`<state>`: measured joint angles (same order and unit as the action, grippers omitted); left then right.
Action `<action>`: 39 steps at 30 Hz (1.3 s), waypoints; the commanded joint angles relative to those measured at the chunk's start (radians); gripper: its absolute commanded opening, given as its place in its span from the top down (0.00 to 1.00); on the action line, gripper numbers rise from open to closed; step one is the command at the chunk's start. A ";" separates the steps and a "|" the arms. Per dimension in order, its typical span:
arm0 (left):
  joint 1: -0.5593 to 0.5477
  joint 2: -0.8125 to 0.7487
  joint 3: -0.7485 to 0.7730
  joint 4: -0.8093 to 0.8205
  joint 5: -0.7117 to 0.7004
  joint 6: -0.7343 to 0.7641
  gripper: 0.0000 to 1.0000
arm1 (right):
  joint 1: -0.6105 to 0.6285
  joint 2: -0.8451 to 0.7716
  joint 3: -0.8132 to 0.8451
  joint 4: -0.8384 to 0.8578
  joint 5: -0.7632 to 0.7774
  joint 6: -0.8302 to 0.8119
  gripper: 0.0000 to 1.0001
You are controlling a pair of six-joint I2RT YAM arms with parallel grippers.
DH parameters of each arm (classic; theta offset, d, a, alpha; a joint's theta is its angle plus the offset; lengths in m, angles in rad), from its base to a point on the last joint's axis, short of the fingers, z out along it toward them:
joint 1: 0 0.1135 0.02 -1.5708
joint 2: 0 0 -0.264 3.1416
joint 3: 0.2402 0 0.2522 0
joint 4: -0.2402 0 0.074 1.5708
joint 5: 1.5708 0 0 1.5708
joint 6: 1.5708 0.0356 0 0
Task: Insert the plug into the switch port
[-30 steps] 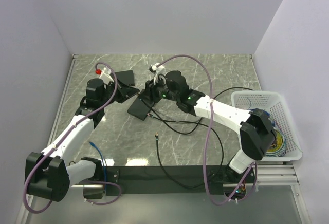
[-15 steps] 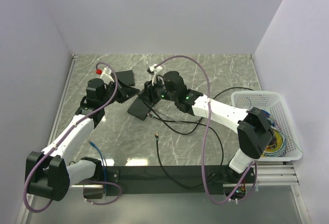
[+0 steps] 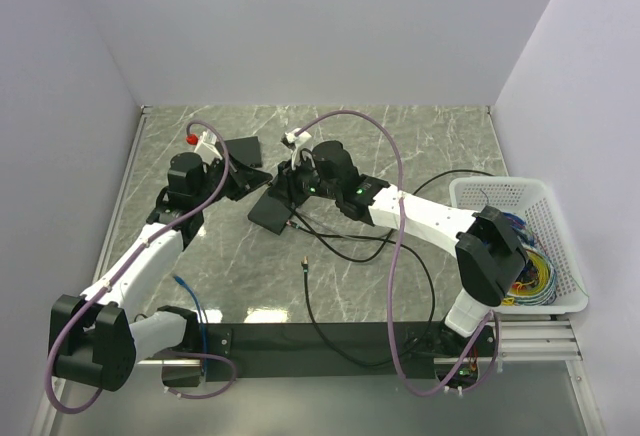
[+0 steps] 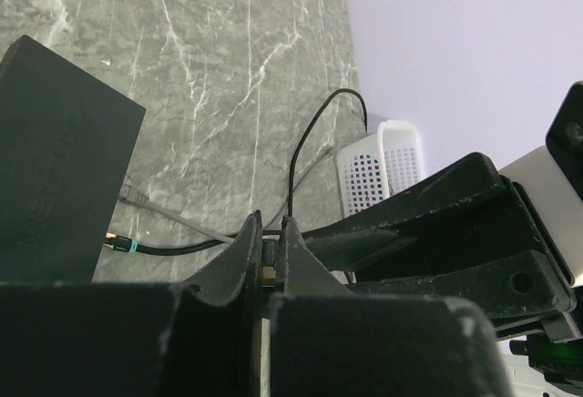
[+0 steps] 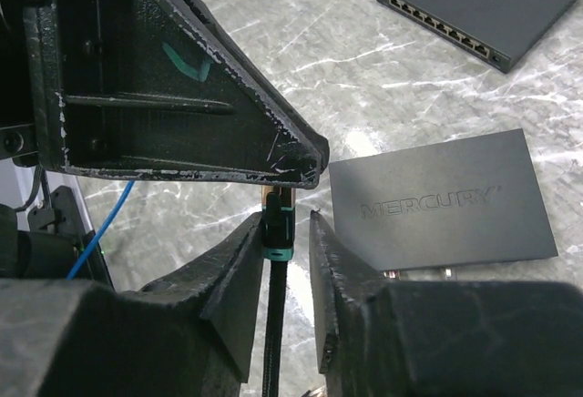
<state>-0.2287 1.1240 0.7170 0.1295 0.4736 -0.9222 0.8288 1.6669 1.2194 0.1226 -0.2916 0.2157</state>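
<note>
My left gripper pinched the plug while the right gripper straddled its cable, fingers apart; closing off-centre, I judged, could twist the plug loose.

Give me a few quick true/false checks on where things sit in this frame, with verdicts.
1. The basket is empty. False: it holds coloured wires.
2. The switch and a second black box both lie on the table. True.
3. The plug stands between the fingers of the right claw. True.
4. The blue cable lies by the right arm's base. False: it lies by the left arm's base.
</note>
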 commanded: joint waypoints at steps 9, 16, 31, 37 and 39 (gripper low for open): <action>-0.004 -0.020 -0.007 0.036 0.010 0.005 1.00 | 0.004 -0.038 0.035 0.028 0.025 0.004 0.61; -0.004 -0.020 -0.011 0.041 0.008 0.005 1.00 | 0.006 -0.039 0.026 0.040 0.012 0.017 0.64; -0.004 -0.009 -0.022 0.047 0.000 0.009 0.99 | 0.006 -0.067 -0.009 0.054 0.039 0.027 0.79; -0.004 -0.007 -0.022 0.045 -0.004 0.011 1.00 | 0.004 -0.078 -0.014 0.058 0.052 0.030 0.72; -0.004 -0.007 -0.024 0.045 -0.004 0.011 1.00 | 0.004 -0.084 -0.021 0.064 0.057 0.033 0.67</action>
<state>-0.2306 1.1233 0.7048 0.1524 0.4728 -0.9222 0.8333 1.6512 1.2110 0.1333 -0.2607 0.2455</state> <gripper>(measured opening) 0.055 0.314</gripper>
